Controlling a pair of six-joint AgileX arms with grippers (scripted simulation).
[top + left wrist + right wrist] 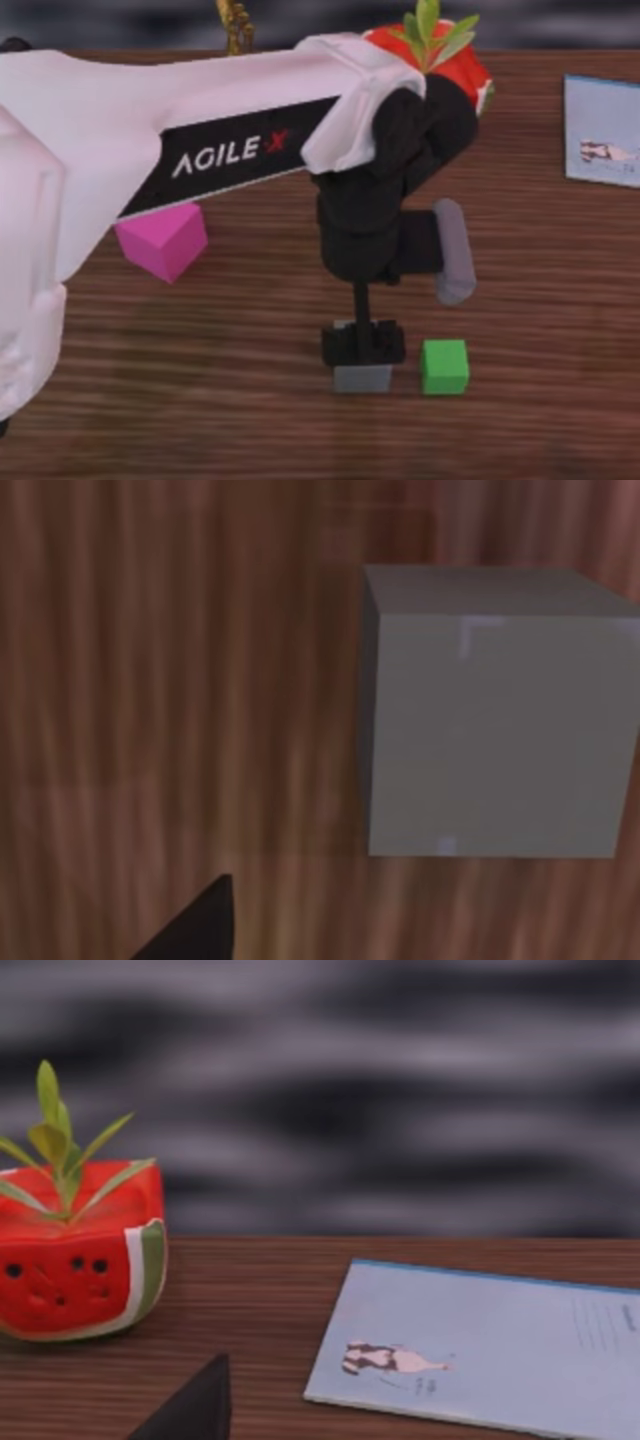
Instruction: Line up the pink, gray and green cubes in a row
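The left gripper (363, 346) is hovering over the gray cube (362, 378), at nine o'clock of the green cube (445, 366), jaw state unclear; it is looking light, stiff, matte, best pinched across flat opposite faces.

The top view looks down on the table (250, 420). The left wrist view hangs close above the gray cube (495, 720), also visible from above (362, 378). The right wrist view faces level toward the watermelon planter (75, 1260), shared with the top view (455, 60).
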